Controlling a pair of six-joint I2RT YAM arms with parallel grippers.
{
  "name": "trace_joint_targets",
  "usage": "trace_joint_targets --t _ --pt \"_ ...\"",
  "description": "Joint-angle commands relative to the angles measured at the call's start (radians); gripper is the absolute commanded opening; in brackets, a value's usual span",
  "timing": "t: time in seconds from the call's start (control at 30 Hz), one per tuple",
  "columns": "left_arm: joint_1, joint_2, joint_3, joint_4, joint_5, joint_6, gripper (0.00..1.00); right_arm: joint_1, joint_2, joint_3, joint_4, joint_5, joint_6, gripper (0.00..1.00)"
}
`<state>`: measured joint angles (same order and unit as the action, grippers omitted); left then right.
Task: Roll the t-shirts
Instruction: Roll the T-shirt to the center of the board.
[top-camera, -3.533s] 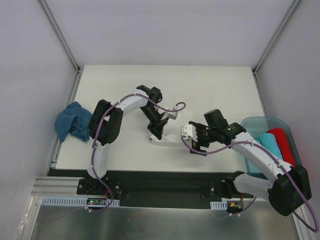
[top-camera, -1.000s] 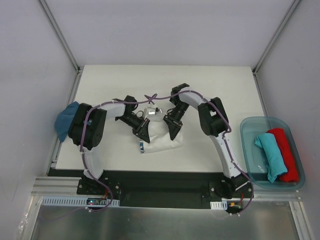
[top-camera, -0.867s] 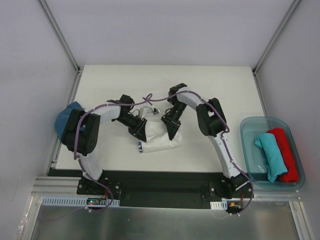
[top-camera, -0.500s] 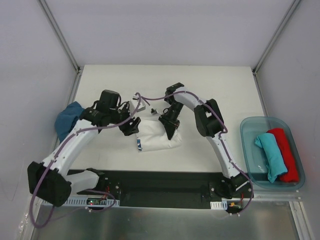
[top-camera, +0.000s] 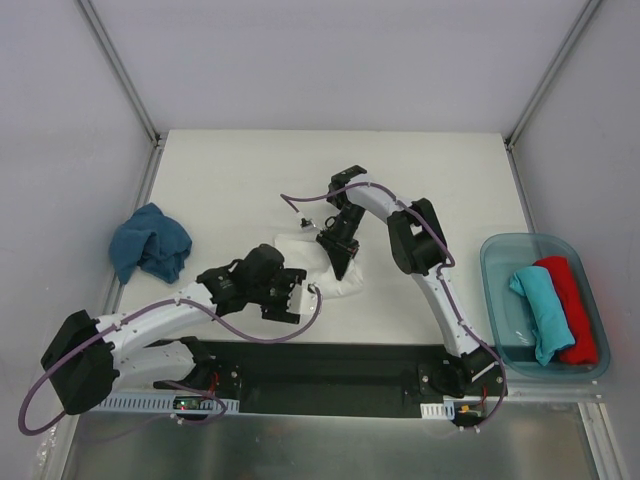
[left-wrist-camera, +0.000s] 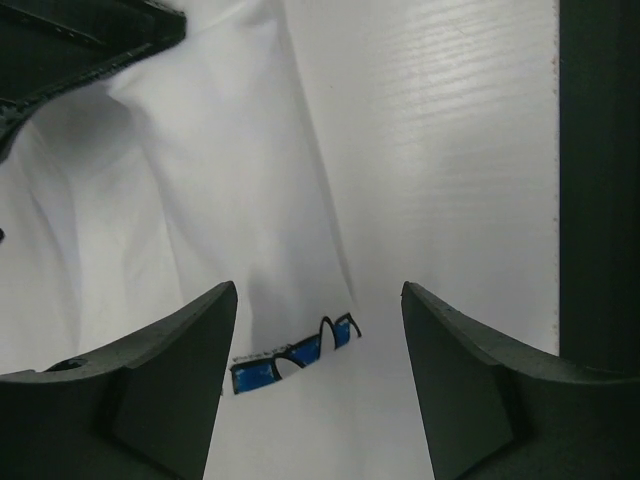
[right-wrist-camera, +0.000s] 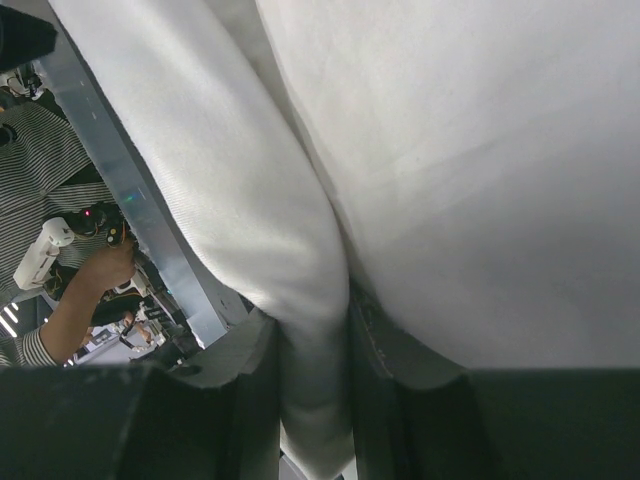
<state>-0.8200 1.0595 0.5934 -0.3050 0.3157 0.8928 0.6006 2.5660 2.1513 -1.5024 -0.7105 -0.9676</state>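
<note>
**1. White t-shirt (top-camera: 300, 249).** It lies bunched on the table (top-camera: 430, 180), at the centre of the top view and slightly below mid-height. In the left wrist view the white t-shirt (left-wrist-camera: 190, 200) fills the left half of the frame in soft folds. Its blue printed logo (left-wrist-camera: 290, 355) sits at lower centre, on the cloth's edge.

**2. Left gripper (top-camera: 292, 298).** In the top view it is just below and left of the white t-shirt, near the table's front edge. In the left wrist view the left gripper (left-wrist-camera: 320, 375) has its jaws wide apart. The fingers (left-wrist-camera: 160, 380) stand either side of the logo and grip nothing. Bare table (left-wrist-camera: 450, 150) fills the right of the frame.

**3. Right gripper (top-camera: 342, 262).** It is at the centre of the top view, on the right part of the white t-shirt. In the right wrist view the right gripper (right-wrist-camera: 312, 400) has its jaws clamped on a fold of the white t-shirt (right-wrist-camera: 480, 200). The fold is pinched between the fingers (right-wrist-camera: 255, 420) at lower centre.

**4. Note.** The dark shape at the upper left of the left wrist view is probably the right gripper. The view is too close to confirm this.

**5. Other items.**
- A blue t-shirt (top-camera: 150, 243) lies crumpled at the table's left edge, well apart from the white one.
- A bin (top-camera: 503, 300) at the right of the frame holds a rolled teal t-shirt (top-camera: 538, 308) and a rolled red t-shirt (top-camera: 572, 305), side by side and touching.
</note>
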Motion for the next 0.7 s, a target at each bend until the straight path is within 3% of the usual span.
trace_joint_targets --t 0.0,0.33,0.67 --pt "-0.021 0.057 0.006 0.167 -0.036 0.041 0.66 0.015 0.141 -0.059 -0.154 0.384 -0.068 0.13" --pt "-0.021 0.154 -0.046 0.187 -0.035 0.090 0.66 0.007 0.141 -0.054 -0.156 0.370 -0.066 0.11" --pt "-0.021 0.364 0.017 0.098 -0.086 0.147 0.54 0.002 0.137 -0.053 -0.154 0.355 -0.062 0.11"
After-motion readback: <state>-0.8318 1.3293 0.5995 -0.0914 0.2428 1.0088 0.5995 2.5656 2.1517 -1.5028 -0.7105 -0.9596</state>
